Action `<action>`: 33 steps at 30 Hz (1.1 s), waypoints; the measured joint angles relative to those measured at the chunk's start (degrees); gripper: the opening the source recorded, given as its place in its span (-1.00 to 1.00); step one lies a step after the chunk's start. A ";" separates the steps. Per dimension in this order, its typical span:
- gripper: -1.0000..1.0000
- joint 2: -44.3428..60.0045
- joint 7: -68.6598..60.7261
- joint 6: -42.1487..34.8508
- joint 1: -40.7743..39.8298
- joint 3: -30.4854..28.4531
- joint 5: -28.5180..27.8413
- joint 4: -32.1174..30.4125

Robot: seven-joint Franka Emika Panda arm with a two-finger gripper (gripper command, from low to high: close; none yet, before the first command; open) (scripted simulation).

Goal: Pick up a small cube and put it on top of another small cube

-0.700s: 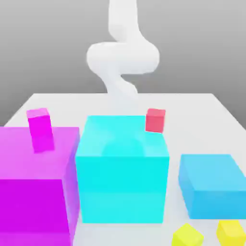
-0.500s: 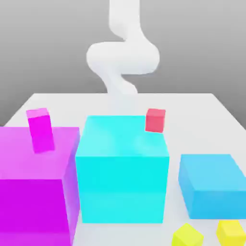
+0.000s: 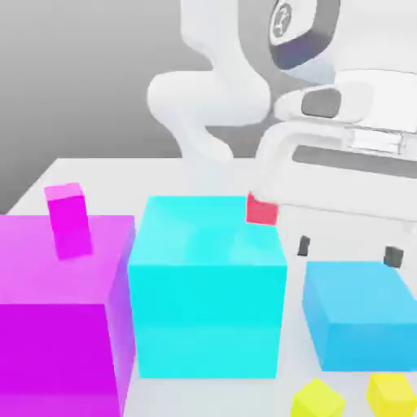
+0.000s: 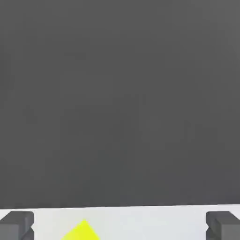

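Observation:
Two small cubes, both bright yellow, lie at the table's front edge on the exterior view's right: one (image 3: 318,401) and its twin (image 3: 392,394) beside it. My gripper (image 3: 348,251) hangs open above the low light-blue block, well above and behind the yellow cubes, its dark fingertips (image 3: 304,244) spread wide with nothing between them. In the hand view the gripper (image 4: 120,226) also stands open, and a corner of one small cube (image 4: 82,232) shows on the white table near one fingertip (image 4: 18,225).
A big magenta block (image 3: 57,309) and a big cyan block (image 3: 208,305) stand in front, with a low light-blue block (image 3: 358,322) to the right. A tiny magenta cube (image 3: 67,213) and a tiny red cube (image 3: 262,210) sit on top of them, one on each.
The hand has swung into the exterior view at the right, over the light-blue block; before, only the arm showed at the back. No cube or block has moved.

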 joint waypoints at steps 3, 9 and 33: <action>0.00 5.80 2.90 1.56 1.51 0.36 -1.12 0.32; 0.00 16.40 6.75 5.40 4.68 1.73 -0.43 0.72; -1.00 12.18 16.92 5.27 0.42 -0.95 10.94 -3.94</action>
